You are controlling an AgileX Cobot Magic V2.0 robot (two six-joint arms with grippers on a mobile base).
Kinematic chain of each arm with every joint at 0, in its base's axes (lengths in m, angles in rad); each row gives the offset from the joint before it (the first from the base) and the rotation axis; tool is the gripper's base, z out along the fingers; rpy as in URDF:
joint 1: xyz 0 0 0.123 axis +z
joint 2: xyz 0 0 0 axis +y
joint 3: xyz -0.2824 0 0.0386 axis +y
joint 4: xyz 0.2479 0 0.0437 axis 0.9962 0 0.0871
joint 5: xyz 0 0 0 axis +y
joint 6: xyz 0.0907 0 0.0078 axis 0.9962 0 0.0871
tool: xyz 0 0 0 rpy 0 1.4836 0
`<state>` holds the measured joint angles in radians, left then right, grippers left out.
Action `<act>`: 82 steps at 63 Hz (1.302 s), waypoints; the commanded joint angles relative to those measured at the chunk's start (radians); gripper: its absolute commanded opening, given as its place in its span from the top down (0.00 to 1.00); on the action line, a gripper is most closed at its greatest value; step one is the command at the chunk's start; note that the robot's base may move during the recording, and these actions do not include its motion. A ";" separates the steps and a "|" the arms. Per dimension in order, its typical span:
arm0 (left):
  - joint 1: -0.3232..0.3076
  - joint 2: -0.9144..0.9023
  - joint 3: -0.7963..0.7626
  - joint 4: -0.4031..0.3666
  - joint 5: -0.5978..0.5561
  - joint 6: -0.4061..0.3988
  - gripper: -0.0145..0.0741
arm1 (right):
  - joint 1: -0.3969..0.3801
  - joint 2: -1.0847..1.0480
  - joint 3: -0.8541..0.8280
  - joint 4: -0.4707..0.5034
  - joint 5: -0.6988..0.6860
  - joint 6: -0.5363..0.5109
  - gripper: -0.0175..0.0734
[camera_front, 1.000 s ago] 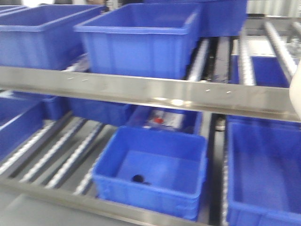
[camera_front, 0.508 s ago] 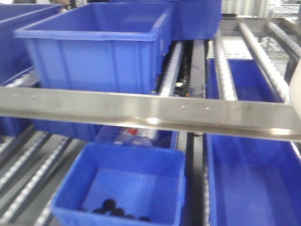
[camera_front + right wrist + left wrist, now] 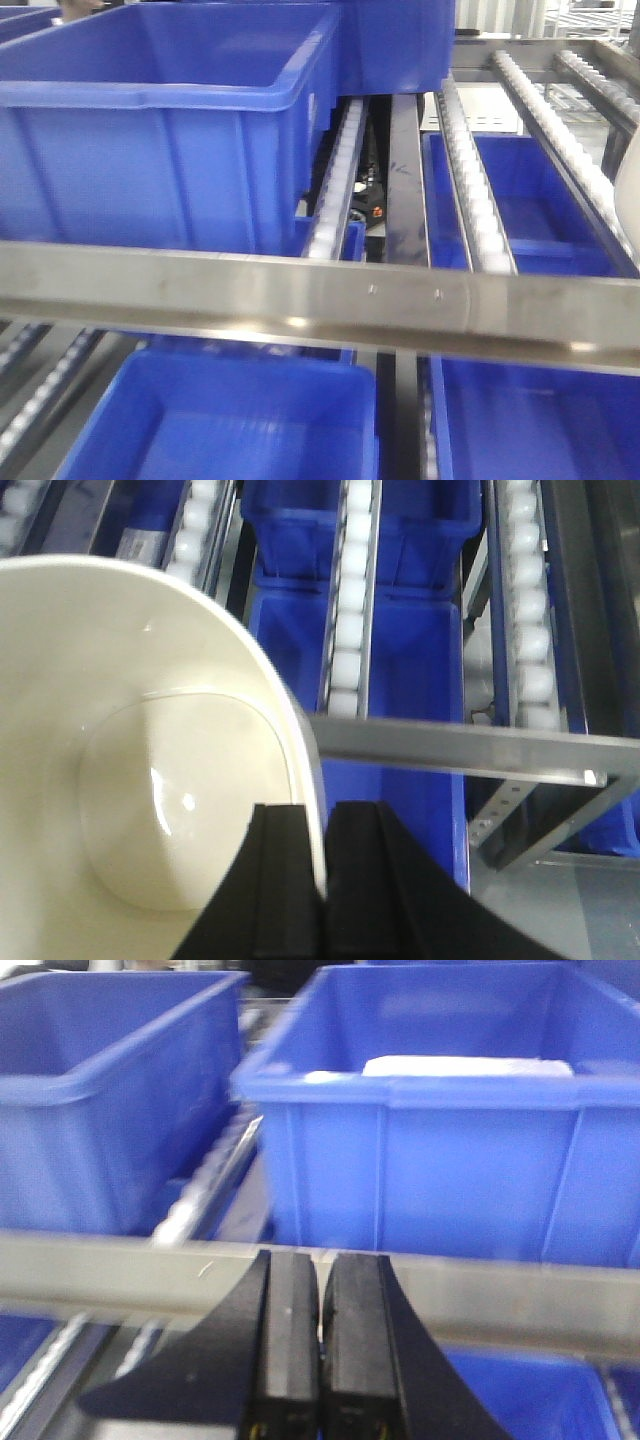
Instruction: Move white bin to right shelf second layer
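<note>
— Where's the white bin point(image 3: 130, 780)?
— Lower left of the right wrist view — right gripper point(image 3: 322, 865) pinches its rim, above the roller rails point(image 3: 352, 610).
— And the left gripper point(image 3: 320, 1345)?
— Closed, empty, by the steel front bar point(image 3: 500, 1295).

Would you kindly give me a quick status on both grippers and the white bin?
Left gripper shut, empty. Right gripper shut on white bin rim, bin aloft over the roller rails. Steel front bar and blue crates ahead.
</note>
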<state>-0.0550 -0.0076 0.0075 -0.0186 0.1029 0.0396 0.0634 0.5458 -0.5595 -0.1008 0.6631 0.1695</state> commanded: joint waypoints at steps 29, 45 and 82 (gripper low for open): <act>-0.007 -0.020 0.029 -0.008 -0.081 -0.005 0.74 | -0.005 0.003 -0.032 -0.007 -0.086 -0.003 0.75; -0.007 -0.020 0.029 -0.008 -0.081 -0.005 0.74 | -0.005 0.003 -0.032 -0.007 -0.086 -0.003 0.75; -0.007 -0.020 0.029 -0.008 -0.081 -0.005 0.74 | -0.005 0.003 -0.032 -0.007 -0.086 -0.003 0.75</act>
<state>-0.0550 -0.0076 0.0075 -0.0186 0.1029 0.0396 0.0634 0.5458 -0.5595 -0.1008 0.6631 0.1695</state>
